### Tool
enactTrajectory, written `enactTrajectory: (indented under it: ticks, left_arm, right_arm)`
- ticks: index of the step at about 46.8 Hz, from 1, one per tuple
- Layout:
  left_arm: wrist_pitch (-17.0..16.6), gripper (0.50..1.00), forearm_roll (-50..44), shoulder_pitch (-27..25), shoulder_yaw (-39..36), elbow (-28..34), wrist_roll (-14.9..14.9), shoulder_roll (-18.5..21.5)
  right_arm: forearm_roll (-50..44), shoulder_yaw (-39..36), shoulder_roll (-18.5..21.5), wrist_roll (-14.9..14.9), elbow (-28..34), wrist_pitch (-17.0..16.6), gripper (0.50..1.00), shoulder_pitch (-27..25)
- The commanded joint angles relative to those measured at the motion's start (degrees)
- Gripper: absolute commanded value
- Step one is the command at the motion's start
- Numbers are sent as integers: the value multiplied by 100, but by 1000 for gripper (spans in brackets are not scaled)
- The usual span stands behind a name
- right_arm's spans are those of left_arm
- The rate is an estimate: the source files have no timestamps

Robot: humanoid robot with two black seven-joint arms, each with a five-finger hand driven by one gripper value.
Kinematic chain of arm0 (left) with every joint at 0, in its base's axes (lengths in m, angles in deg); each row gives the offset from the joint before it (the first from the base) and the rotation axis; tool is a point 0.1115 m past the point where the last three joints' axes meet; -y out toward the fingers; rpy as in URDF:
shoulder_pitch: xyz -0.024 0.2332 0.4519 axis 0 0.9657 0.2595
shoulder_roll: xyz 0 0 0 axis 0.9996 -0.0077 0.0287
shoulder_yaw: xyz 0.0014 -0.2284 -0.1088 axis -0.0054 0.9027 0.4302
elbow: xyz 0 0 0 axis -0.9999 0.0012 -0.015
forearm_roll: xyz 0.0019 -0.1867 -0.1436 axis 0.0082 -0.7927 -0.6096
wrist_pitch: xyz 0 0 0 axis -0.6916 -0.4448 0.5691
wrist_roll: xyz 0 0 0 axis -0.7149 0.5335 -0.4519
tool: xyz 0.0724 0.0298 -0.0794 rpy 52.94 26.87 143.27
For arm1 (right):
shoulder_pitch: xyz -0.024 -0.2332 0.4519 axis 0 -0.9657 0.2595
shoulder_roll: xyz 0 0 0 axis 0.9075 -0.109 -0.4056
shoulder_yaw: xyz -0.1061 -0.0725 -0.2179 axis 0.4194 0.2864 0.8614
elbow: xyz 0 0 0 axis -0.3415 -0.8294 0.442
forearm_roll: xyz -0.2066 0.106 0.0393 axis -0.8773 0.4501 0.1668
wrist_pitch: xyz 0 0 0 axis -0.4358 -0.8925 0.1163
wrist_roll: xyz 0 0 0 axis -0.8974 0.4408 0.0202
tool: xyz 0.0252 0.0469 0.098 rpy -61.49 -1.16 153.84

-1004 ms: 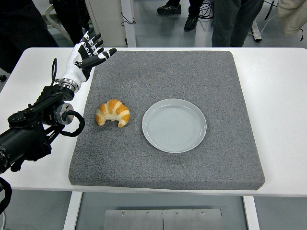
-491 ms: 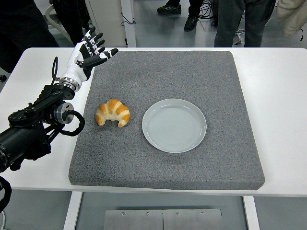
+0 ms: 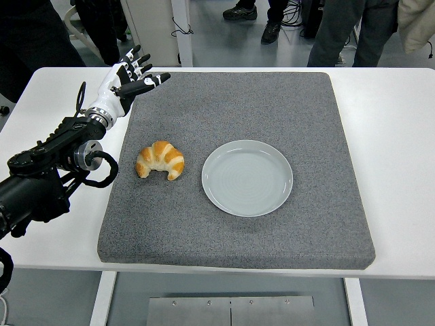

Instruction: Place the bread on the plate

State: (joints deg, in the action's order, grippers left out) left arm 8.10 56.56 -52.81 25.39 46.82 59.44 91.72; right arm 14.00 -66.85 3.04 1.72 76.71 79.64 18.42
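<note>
A golden croissant point(image 3: 160, 159) lies on the grey mat point(image 3: 238, 102), left of centre. Just to its right sits a pale grey round plate point(image 3: 247, 177) with nothing on it. My left hand point(image 3: 132, 73) hovers over the mat's far left corner, well behind the croissant, fingers spread and holding nothing. Its black arm runs in from the left edge. No right arm shows in this view.
The mat covers most of the white table point(image 3: 394, 136). People's legs and shoes point(image 3: 353, 27) stand beyond the far edge, and a dark-clothed person point(image 3: 27, 34) is at the top left.
My left hand has shifted slightly right and forward over the mat corner, still spread. The people behind the table have moved. Croissant and plate are unmoved.
</note>
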Motion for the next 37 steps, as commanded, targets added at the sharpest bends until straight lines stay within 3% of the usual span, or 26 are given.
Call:
enactTrajectory:
  ticks: [1,10,22,33,37]
  left_arm:
    - [-7,960,-2,-51,-7,7,222,22]
    - [-16,949,270,-191,-69,244,398,172]
    - [-437,925,1940,-165,-122,1755,451,857]
    - [-675,925,3030,-148,-139,3091,1162,1507]
    - [-675,924,3478,-183,-490,3557,1356,1850]
  right_arm:
    - [6,0,0,0,0,1,1000,0]
    - [6,0,0,0,0,1,1000,0]
    - [6,0,0,0,8,1,1000,0]
    - [-2,0,0,0,8,1,1000,9]
    - [-3,0,0,0,8,9,1000,9]
